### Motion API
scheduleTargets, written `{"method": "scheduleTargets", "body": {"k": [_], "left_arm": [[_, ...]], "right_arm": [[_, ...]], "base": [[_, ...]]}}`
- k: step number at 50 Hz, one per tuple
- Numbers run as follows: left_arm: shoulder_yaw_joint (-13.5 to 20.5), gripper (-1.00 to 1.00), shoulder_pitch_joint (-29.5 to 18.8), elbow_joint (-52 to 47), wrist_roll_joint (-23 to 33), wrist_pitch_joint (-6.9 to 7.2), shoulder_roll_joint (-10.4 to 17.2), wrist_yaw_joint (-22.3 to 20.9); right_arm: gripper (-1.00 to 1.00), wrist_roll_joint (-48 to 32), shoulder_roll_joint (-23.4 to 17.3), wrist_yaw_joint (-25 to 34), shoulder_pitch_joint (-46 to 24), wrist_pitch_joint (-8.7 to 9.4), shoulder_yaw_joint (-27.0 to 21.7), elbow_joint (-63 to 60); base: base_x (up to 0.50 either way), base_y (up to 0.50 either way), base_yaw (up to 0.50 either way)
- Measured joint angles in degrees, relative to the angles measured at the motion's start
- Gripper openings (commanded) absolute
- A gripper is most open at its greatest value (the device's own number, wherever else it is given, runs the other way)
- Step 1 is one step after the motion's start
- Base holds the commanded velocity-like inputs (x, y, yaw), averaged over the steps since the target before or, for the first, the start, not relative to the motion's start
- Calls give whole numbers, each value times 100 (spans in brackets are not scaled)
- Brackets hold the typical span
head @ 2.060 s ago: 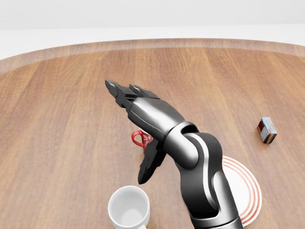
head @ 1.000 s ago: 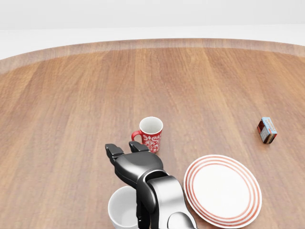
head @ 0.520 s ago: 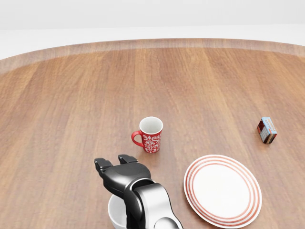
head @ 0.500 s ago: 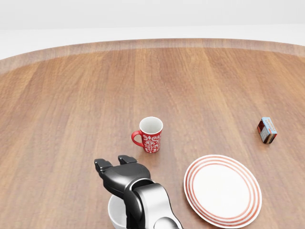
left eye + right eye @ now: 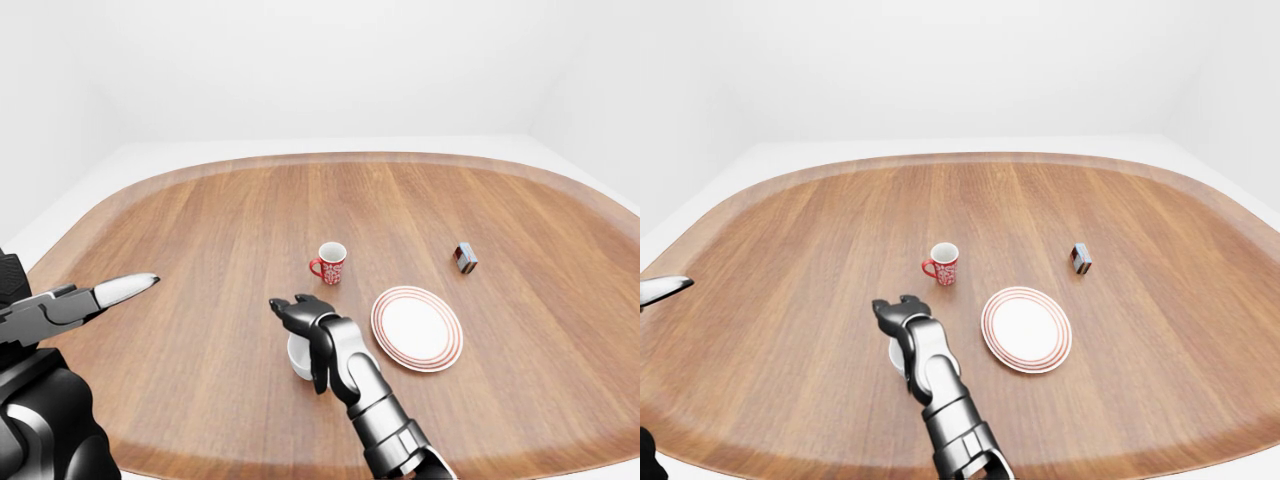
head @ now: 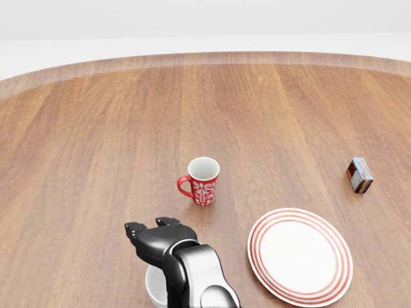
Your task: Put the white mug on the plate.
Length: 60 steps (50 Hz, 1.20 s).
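The white mug [image 6: 153, 290] stands at the bottom edge of the head view, mostly hidden under my right hand [image 6: 151, 227]. That hand hovers over the mug with its fingers spread past the rim at the top, open and closed round nothing. The white plate [image 6: 300, 255] with red rings lies flat to the right of the mug, with nothing on it. My left hand [image 5: 103, 292] shows at the left edge of the left-eye view, well away from the mug, fingers stretched out and holding nothing.
A red patterned mug [image 6: 203, 181] stands upright above the white mug, handle to the left. A small box [image 6: 360, 175] lies at the right. The round wooden table [image 5: 200, 230] spreads wide on all sides; its rim curves across the top.
My right hand has drawn back from above the red mug toward the view's bottom and now sits over the white mug. The red mug and the plate are uncovered.
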Motion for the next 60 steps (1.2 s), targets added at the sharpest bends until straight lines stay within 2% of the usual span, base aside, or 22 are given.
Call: {"method": "scheduleTargets", "body": {"k": [17, 33, 60], "left_arm": [[0, 100, -10, -8, -22, 0, 3, 15], [11, 100, -3, -10, -42, 0, 6, 20], [0, 100, 14, 35, -30, 0, -9, 9]], "right_arm": [[100, 192, 31, -26, -581, 0, -263, 896], [100, 322, -45, -433, -1056, 0, -426, 1751], [100, 302, -195, -892, -1326, 0, -540, 2497]], "base": [[0, 0, 0], [0, 0, 0], [0, 0, 0]]}}
